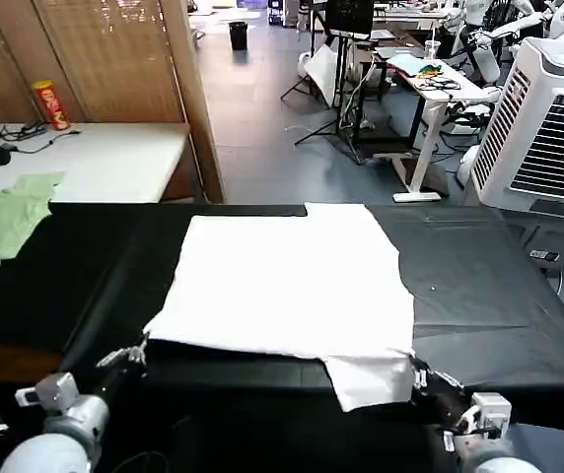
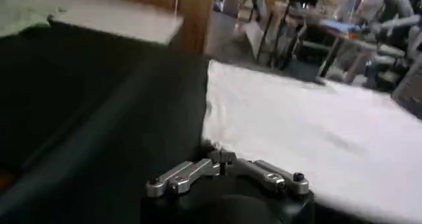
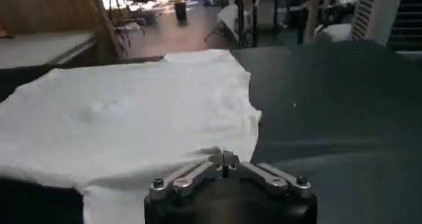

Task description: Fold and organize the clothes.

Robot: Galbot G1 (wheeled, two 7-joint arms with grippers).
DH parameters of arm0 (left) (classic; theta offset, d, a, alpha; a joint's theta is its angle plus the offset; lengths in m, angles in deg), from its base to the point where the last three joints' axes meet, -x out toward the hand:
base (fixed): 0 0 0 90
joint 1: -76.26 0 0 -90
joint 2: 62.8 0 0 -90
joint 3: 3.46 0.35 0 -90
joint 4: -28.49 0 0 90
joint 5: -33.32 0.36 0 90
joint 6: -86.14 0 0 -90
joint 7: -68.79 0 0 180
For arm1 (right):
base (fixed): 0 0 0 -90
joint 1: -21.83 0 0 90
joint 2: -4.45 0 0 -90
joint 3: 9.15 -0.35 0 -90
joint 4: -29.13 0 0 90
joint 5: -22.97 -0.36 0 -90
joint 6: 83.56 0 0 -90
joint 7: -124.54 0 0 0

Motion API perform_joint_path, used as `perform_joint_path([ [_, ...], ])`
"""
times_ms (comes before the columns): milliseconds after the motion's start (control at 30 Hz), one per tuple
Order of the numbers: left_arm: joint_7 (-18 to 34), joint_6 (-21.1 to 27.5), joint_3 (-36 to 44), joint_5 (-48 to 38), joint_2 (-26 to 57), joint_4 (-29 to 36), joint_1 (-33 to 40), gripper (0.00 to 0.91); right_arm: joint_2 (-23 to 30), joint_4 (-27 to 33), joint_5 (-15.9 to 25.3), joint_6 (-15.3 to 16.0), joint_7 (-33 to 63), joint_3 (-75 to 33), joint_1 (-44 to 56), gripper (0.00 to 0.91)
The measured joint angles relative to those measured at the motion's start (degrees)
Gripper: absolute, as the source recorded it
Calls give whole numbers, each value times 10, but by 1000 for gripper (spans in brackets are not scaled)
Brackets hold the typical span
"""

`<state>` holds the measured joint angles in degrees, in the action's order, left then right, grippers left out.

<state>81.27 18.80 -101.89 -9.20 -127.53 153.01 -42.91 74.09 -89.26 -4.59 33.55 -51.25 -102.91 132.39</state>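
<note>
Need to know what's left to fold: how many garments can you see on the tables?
2. A white T-shirt lies spread flat across the black table. A pale green garment lies at the table's far left, partly cut off by the head view's edge.

A: White T-shirt (image 1: 292, 281), spread flat on the black worktop (image 1: 489, 296), plain side up. No print visible from here.

B: Pose?

A: Body roughly square, lying near the middle. Far edge reaches the worktop's far rim. One short sleeve (image 1: 371, 379) droops over the near edge on the right side.

B: Wrinkles?

A: Mostly smooth; a few shallow creases in the right wrist view (image 3: 132, 113). Near left corner looks slightly lifted, possibly pinched, hard to tell.
</note>
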Motion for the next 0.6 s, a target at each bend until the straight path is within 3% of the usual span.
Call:
perform_joint_path([
  [600,-17,-22,54,66,-15,-175,174,0,0,230,36,-16,-22,95,-235,0],
])
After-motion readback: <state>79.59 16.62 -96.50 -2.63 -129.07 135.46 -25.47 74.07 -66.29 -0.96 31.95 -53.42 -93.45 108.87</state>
